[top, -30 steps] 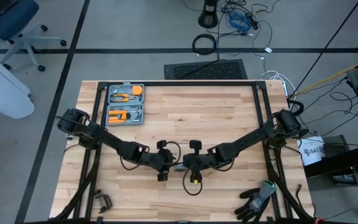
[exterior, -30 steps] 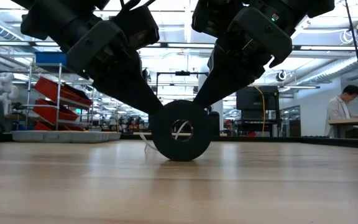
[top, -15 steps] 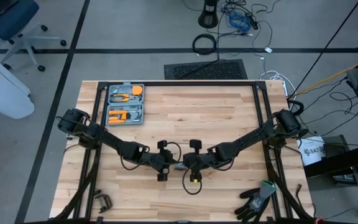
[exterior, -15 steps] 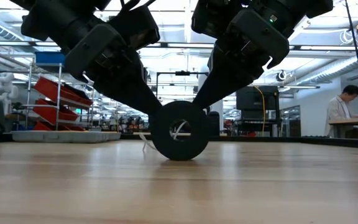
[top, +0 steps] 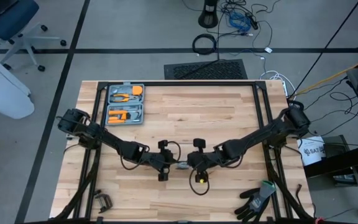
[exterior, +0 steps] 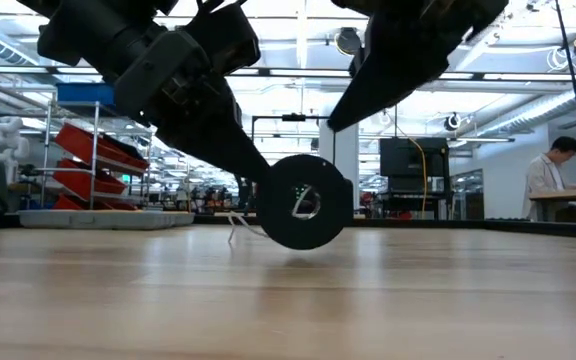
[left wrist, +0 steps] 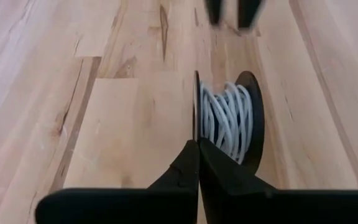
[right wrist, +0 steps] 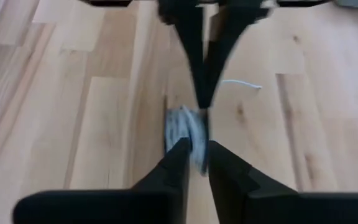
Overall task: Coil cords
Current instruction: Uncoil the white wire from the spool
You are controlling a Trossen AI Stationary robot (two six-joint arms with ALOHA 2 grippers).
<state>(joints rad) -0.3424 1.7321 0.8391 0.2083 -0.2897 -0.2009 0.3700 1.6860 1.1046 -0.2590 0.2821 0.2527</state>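
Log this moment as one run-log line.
phase: reel handover | left gripper: shut on reel rim | right gripper: open, beside reel | white cord: wound on reel

**Wooden counter, four things lying on it**

The pale plank counter (top: 229, 112) carries a grey tool case (top: 125, 104) at its far left, open and showing orange tools. Near left, a small metal clamp (top: 102, 201). Near right, dark gloves (top: 258, 198). Centre, the reel (top: 183, 166), white cord (left wrist: 225, 118) wound on it.
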